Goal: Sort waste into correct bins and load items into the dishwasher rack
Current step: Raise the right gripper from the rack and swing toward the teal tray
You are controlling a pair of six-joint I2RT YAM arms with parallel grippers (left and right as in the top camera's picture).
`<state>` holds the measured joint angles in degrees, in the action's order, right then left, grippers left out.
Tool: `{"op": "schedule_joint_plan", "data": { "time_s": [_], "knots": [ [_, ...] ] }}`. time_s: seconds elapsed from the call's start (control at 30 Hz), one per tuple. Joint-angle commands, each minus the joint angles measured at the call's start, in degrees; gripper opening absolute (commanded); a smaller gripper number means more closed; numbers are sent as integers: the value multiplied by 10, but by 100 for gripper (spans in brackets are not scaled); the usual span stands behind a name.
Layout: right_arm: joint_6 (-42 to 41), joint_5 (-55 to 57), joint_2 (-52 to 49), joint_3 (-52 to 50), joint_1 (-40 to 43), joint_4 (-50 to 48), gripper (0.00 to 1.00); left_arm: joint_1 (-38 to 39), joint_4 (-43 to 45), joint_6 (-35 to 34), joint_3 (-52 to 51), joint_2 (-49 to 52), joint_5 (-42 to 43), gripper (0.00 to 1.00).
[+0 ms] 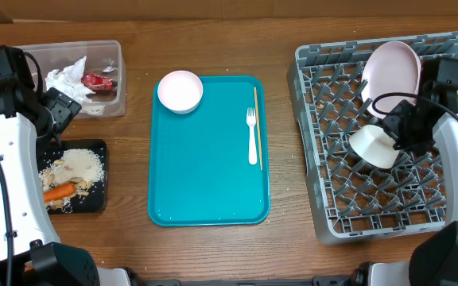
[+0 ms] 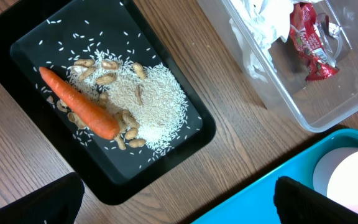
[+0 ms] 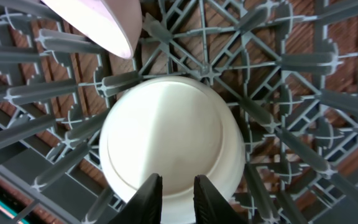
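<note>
Over the dishwasher rack (image 1: 348, 208), our R gripper (image 3: 178, 183) pinched a small white bowl (image 3: 166, 134), L gripper (image 2: 178, 190) spread wide by the black tray (image 2: 132, 169); next, we judged, release & fetch the 2nd bowl (image 1: 180, 90).

The surface (image 1: 285, 238) is a wooden table top of medium brown colour, with darker grain lines that run from its left edge to its right edge. It fills the overhead view up to every border but the top one. The light is even and soft, shadows on the wood are short and weak, and the wood looks matt.
</note>
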<state>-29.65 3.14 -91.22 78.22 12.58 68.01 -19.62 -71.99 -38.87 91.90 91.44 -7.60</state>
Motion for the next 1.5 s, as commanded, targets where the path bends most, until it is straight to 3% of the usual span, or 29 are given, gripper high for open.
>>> {"op": "schedule_joint_plan", "data": {
  "time_s": [0.0,0.23,0.4,0.67,0.9,1.03,1.07,1.1,1.17,1.2,1.27,1.3,1.47],
  "knots": [
    [-6,-7,7,-26,-5,-12,20,-2,1,3,12,1,-9,100],
    [3,-27,7,-52,-5,-25,17,-2,1,3,12,1,-9,100],
    [31,-76,7,-46,-5,8,8,-2,1,3,12,1,-9,100],
    [72,-127,8,15,-5,114,6,-2,1,3,12,1,-9,100],
    [76,-176,24,23,-6,119,6,-2,1,3,12,1,-9,100],
    [168,-322,25,23,-32,113,17,-2,1,3,12,1,-9,100],
    [180,-344,25,23,-45,107,24,-2,1,3,12,1,-9,100],
    [181,-352,25,23,-61,98,33,-2,1,3,12,1,-9,100],
    [181,-352,25,23,-96,75,69,-2,1,3,12,1,-9,100],
    [181,-353,25,23,-118,61,81,-2,1,3,12,1,-9,100],
    [174,-353,25,23,-162,30,96,-2,1,3,12,1,-9,100],
    [166,-352,25,23,-187,8,100,-2,1,3,12,1,-9,100],
    [50,-283,18,23,-302,-133,100,-2,1,3,12,1,-9,100]
  ]
}}
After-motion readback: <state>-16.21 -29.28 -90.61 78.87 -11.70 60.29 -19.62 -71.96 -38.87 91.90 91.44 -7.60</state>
